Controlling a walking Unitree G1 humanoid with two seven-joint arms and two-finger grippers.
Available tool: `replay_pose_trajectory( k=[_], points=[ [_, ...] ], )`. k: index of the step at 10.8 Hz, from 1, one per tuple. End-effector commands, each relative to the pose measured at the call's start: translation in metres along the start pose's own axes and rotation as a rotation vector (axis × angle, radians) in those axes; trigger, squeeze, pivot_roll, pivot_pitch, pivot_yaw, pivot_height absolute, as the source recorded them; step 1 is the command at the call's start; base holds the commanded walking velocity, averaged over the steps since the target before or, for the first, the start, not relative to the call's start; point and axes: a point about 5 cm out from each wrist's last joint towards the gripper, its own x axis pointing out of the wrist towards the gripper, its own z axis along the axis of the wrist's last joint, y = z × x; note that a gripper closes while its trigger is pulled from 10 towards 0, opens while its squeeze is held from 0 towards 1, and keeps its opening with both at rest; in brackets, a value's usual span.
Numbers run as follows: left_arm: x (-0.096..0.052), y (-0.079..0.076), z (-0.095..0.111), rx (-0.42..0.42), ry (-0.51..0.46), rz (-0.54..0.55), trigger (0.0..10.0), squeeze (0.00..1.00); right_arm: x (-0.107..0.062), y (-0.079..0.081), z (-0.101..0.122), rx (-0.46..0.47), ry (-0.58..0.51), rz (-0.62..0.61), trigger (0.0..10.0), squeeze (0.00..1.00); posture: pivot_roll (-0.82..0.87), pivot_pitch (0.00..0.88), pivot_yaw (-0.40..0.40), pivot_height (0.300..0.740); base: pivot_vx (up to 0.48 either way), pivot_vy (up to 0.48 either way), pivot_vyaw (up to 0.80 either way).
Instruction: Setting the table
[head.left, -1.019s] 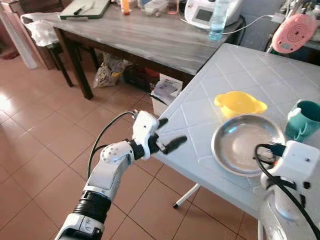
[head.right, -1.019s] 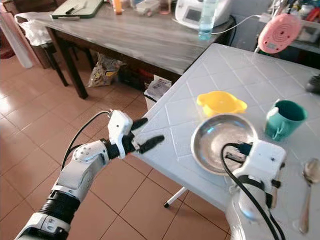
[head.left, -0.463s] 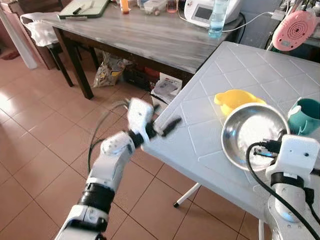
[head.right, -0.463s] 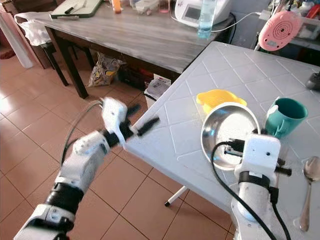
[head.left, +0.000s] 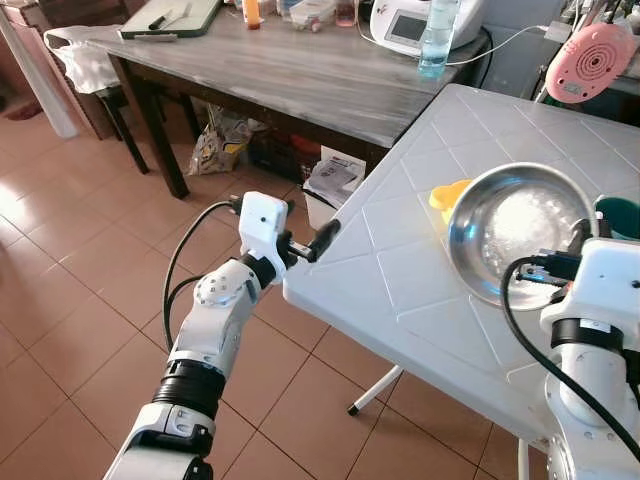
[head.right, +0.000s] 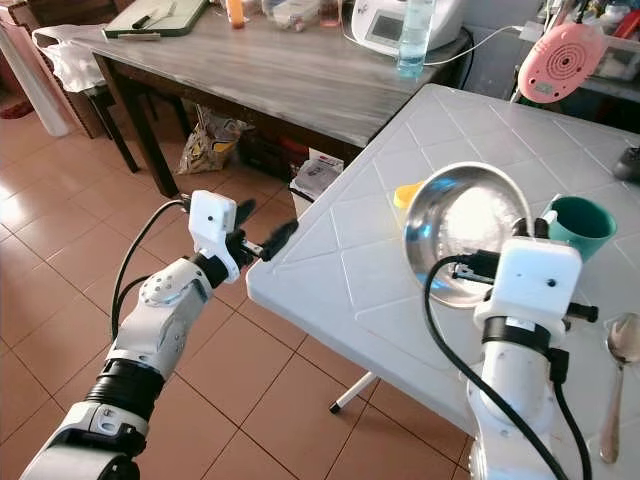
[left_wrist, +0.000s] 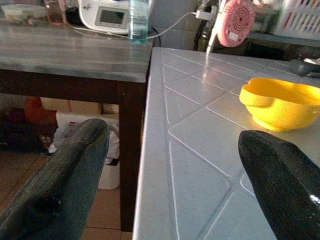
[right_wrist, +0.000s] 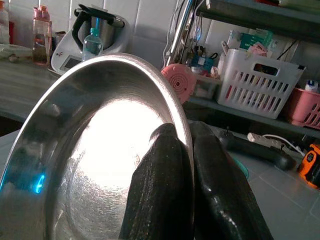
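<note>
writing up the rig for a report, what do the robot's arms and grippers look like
Both arms are silver-white, with rounded segments and a ribbed black collar low on the forearm. Each wrist carries a boxy white housing, and a black cable loops from it back along the arm. The left gripper and right gripper each have two long, matte black, blunt-tipped fingers. No markings are legible.

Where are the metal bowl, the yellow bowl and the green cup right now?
metal bowl (head.right: 462, 225), right eye view, on its shiny inside.
yellow bowl (left_wrist: 280, 102), left wrist view, on its outer wall.
green cup (head.right: 583, 224), right eye view, on its side below the rim.
</note>
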Motion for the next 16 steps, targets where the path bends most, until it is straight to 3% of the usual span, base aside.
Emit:
replay_pose_trajectory(
  k=[1,3,8,11,16],
  points=[
    [0.003,0.003,0.005,0.016,-0.014,0.02,10.0,0.0,0.0,-0.002,0.006,0.016,-0.016,-0.004,10.0,0.0,-0.03,0.082,0.029,0.74,0.0,0.0,-0.77],
    [0.004,0.012,0.013,0.01,-0.052,0.092,10.0,0.0,0.0,0.0,0.006,0.019,-0.013,0.006,10.0,0.0,-0.03,0.081,0.028,0.74,0.0,0.0,-0.77],
    [0.006,0.017,0.011,-0.001,-0.039,0.14,10.0,0.0,0.0,0.0,0.008,0.023,-0.018,0.014,10.0,0.0,-0.03,0.081,0.026,0.74,0.0,0.0,-0.74],
    [0.005,0.019,0.011,0.006,-0.037,0.14,10.0,0.0,-0.003,0.002,0.008,0.017,-0.022,0.026,10.0,0.0,-0.03,0.086,0.024,0.74,0.0,0.089,0.0],
    [0.006,0.019,0.01,0.018,-0.024,0.115,10.0,0.0,-0.006,0.003,0.003,0.013,-0.004,0.018,10.0,0.0,-0.03,0.09,0.035,0.74,0.0,0.398,0.0]
  ],
)
